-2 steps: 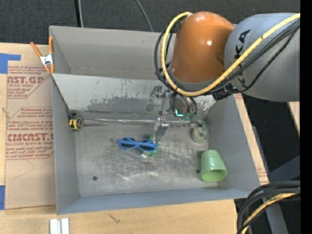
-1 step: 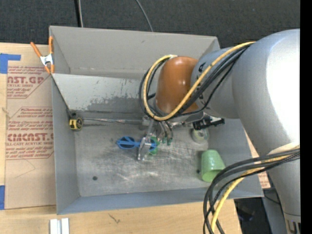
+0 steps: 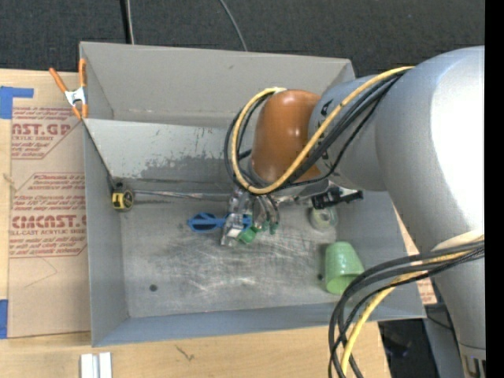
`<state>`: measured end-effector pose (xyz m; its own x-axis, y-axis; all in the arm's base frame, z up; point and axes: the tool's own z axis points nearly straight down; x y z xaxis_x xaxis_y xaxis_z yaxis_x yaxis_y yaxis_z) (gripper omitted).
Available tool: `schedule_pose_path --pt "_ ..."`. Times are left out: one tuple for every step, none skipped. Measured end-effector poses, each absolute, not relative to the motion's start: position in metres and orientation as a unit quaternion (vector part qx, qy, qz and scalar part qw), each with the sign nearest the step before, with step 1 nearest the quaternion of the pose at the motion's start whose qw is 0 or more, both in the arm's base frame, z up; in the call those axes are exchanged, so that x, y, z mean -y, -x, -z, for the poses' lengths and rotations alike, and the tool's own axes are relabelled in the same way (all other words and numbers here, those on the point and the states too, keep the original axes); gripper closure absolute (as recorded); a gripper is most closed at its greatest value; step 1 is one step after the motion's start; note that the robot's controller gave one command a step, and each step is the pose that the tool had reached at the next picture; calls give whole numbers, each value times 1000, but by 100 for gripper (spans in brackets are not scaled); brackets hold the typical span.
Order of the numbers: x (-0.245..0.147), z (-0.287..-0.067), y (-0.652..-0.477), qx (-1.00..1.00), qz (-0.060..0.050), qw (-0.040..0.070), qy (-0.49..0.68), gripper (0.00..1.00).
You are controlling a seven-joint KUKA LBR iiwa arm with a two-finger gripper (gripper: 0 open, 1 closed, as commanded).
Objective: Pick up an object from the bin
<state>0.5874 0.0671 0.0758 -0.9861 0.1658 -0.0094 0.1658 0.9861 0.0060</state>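
Hanging at the centre of the frame, the gripper (image 3: 250, 219) is low over the grey bin (image 3: 197, 286) floor, right above a small green piece (image 3: 250, 235). Whether it is apart or together cannot be told. A blue object (image 3: 203, 223) lies just left. A pale green cup (image 3: 341, 267) lies at lower right, and a yellow-and-black item (image 3: 120, 201) at far left.
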Motion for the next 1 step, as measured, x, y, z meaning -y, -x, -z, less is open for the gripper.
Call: schedule_pose_path --pt "-75 -206 -567 -998 -1 5 -55 100"
